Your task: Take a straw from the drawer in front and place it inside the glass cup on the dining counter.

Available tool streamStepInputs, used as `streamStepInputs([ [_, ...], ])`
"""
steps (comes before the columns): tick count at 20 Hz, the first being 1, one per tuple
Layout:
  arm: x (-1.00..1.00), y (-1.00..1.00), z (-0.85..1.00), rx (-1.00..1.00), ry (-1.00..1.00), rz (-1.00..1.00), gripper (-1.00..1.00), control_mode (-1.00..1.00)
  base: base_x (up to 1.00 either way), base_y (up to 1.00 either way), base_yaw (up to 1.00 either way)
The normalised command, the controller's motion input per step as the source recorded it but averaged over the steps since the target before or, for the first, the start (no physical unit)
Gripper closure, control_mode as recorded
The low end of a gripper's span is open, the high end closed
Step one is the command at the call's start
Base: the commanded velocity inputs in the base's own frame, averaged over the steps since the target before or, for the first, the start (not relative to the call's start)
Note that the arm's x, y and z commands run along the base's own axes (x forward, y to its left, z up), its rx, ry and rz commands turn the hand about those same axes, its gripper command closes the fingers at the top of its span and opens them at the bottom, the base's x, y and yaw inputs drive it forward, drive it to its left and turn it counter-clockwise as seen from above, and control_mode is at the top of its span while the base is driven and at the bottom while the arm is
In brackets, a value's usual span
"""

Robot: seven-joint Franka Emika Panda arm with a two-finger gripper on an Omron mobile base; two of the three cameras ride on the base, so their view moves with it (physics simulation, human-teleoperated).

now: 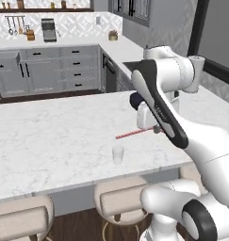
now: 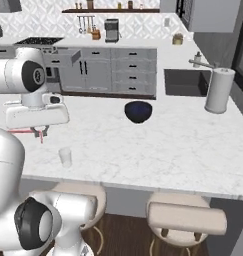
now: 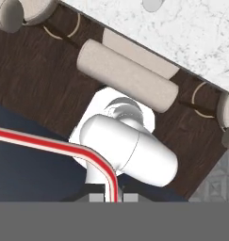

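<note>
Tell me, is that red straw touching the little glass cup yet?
Apart. In the left base view the straw hangs above the counter, held at one end, with bare marble between it and the cup below.

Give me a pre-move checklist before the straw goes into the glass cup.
1. Gripper shut on the straw: ok.
2. Straw clear of the dining counter, held above it: ok.
3. Straw pointing down for insertion: not ok, it lies roughly level.
4. Glass cup upright near the counter's front edge: ok.
5. Straw tip over the cup mouth: not ok, the cup stands apart from the straw.
6. Blue bowl out of the path: ok, well aside.
</note>
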Motion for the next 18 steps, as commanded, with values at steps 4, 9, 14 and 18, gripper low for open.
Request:
streamStepInputs([
  [4,0.00,0.00,0.00,0.00,0.00,0.00,1.00,1.00,1.00,0.00,0.13],
  [9,0.41,0.00,0.00,-0.12,0.00,0.02,1.00,-1.00,0.38,0.00,0.02],
  [14,0.33,0.04,0.11,-0.56,-0.17,0.00,1.00,-1.00,0.00,0.00,0.00],
  [18,0.03,0.00,0.09,-0.68,-0.26,0.00,1.00,-1.00,0.00,0.00,0.00],
])
